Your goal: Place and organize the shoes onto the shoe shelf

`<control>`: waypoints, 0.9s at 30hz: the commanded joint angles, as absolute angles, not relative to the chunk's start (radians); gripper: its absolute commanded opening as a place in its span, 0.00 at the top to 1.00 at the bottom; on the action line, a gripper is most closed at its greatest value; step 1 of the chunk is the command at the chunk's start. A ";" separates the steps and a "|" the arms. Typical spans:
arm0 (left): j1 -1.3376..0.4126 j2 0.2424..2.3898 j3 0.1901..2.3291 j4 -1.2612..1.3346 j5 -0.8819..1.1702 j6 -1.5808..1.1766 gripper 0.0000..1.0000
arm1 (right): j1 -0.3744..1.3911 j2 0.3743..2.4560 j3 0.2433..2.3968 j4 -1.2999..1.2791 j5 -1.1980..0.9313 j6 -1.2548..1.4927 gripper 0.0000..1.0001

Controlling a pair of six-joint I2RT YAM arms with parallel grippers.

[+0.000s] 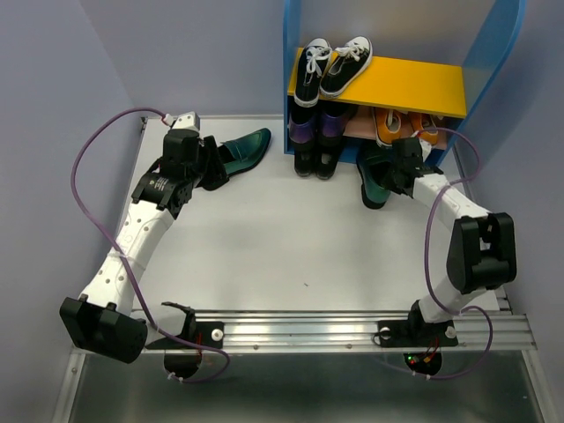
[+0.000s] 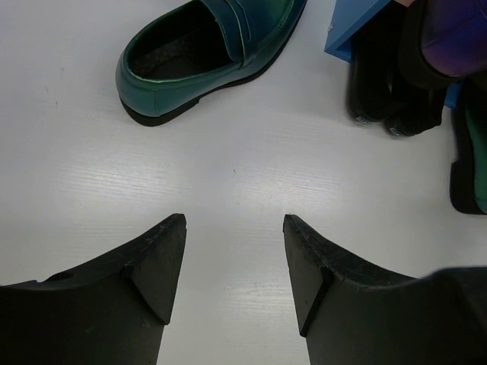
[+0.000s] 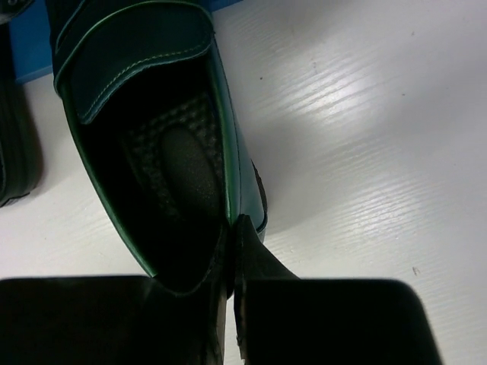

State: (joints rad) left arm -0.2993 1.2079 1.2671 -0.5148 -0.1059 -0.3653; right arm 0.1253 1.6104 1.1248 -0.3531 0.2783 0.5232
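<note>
Notably glossy, round-heeled green loafer (image 3: 152, 137)

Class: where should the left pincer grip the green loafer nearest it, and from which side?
Pinch the loafer by its side wall beside the heel opening, one finger inside, coming from above: it stands sole down, mouth open upward.

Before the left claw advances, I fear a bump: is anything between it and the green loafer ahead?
Nothing visible. Only white table surface shows between the open left claw and the green loafer, heel end nearest.
</note>
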 commanded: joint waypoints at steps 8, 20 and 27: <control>-0.295 1.193 1.259 -0.505 -0.123 -0.359 0.35 | 0.121 1.660 1.302 -0.232 0.466 0.636 0.99; -0.296 1.183 1.256 -0.520 -0.146 -0.354 0.35 | 0.121 1.671 1.304 -0.117 0.572 0.781 0.99; -0.296 1.189 1.266 -0.534 -0.160 -0.351 0.35 | 0.121 1.672 1.272 -0.045 0.618 0.821 0.99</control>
State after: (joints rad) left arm -0.2993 1.2079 1.2671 -0.5316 -0.1368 -0.3641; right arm 0.1249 1.6997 1.2518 -0.2607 0.5293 0.7483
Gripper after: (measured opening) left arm 0.650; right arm 0.057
